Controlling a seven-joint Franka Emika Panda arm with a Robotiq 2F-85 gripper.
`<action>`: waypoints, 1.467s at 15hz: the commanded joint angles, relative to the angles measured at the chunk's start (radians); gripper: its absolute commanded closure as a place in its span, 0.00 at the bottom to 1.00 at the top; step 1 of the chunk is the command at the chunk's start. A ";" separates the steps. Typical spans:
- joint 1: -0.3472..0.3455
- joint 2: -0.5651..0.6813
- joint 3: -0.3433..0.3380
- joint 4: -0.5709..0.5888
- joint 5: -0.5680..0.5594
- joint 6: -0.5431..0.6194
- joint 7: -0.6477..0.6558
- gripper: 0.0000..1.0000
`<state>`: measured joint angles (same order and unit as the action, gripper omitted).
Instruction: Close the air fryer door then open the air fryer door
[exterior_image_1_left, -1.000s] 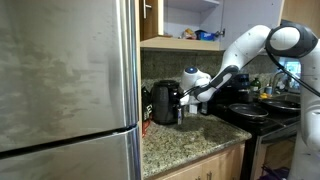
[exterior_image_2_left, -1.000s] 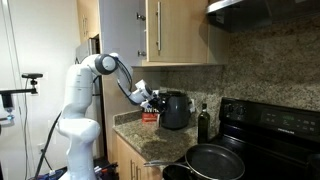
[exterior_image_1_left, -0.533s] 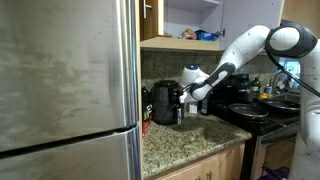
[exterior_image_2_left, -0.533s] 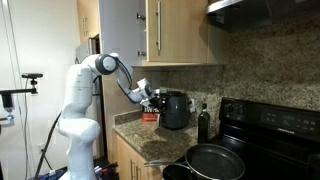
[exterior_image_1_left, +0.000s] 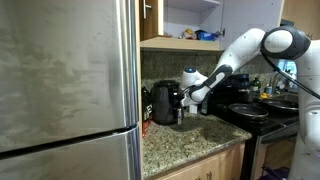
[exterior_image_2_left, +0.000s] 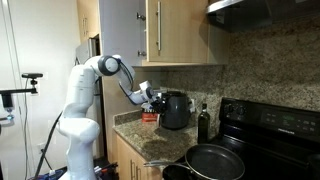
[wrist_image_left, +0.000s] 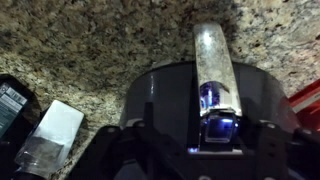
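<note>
One gripper (exterior_image_1_left: 183, 97) meets the air fryer (exterior_image_1_left: 165, 103) mid-frame, above the air fryer door (wrist_image_left: 160, 95) and its handle (wrist_image_left: 215, 60); I can't tell whether it's clasping.

hand (exterior_image_2_left: 151, 98) edged toward air fryer (exterior_image_2_left: 176, 111)

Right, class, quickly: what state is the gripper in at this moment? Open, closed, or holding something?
Gripper: open, straddling the door handle in the wrist view, holding nothing.

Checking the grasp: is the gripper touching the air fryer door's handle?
Cannot tell. Wrist view: the gripper hangs over the handle, but where they meet is dark; both exterior views are too small.
</note>
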<state>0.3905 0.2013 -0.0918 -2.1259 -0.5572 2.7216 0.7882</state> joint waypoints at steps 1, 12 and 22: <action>-0.073 0.045 0.050 0.029 0.030 -0.014 -0.084 0.00; -0.080 0.055 0.068 0.031 0.014 0.060 -0.145 0.85; -0.141 -0.003 0.152 -0.051 0.248 0.089 -0.391 0.91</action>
<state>0.2965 0.2425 0.0080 -2.1192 -0.4236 2.7908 0.5510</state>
